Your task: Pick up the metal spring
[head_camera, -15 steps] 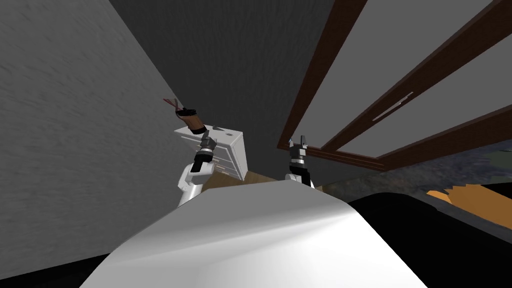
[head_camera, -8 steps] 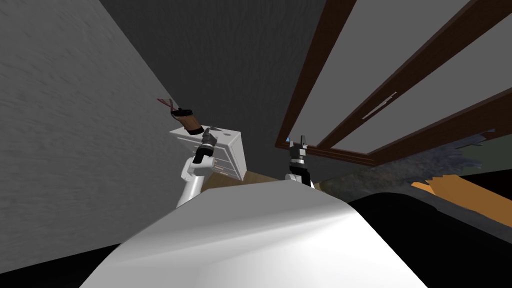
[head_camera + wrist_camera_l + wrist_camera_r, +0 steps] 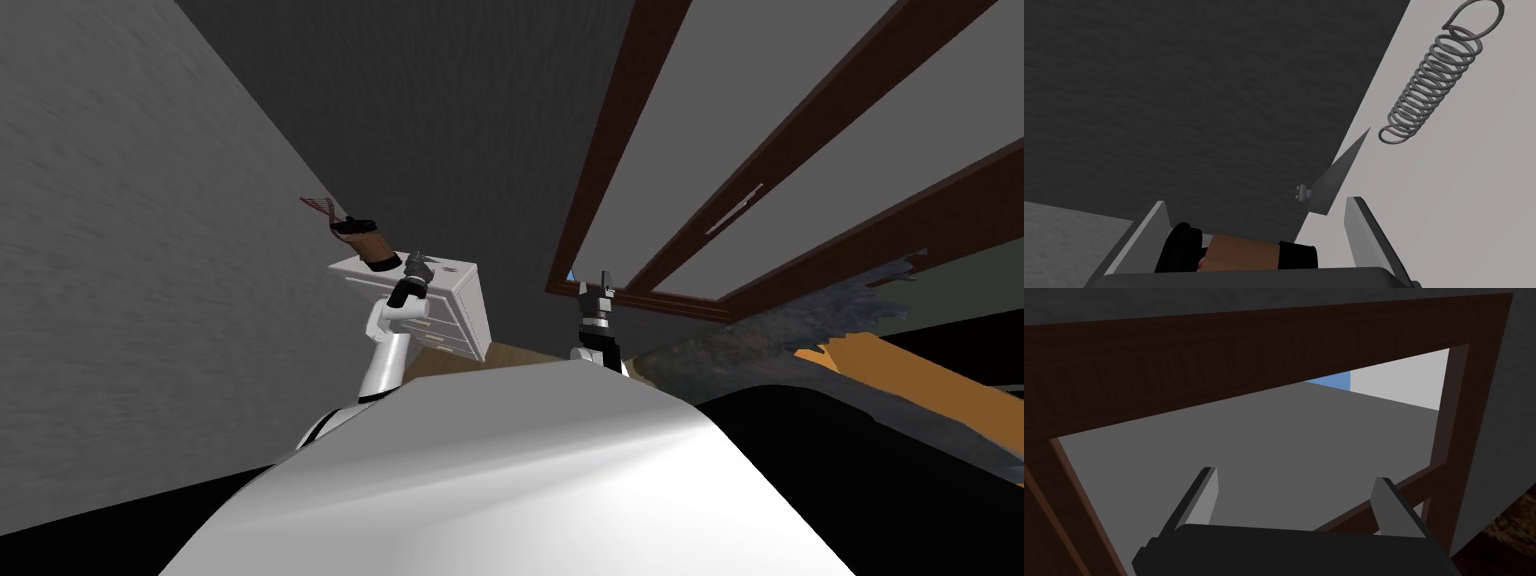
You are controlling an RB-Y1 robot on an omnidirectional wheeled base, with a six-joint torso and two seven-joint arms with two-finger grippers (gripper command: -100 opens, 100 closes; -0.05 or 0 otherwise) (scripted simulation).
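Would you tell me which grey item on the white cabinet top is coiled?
The grey wire spring, hook-ended; the dark grey wedge nearby is flat and pointed.

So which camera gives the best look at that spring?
The left wrist view: the spring lies on top of the white drawer unit, every coil and its end hook clear, just beyond the open left gripper. The head view makes it a tiny speck there; the right wrist view faces elsewhere.

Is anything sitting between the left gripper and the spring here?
Partly. Between the open left gripper and the spring on the white cabinet top, a grey wedge-shaped piece lies roughly on the line, close to the gripper. Nothing rests on the spring itself.
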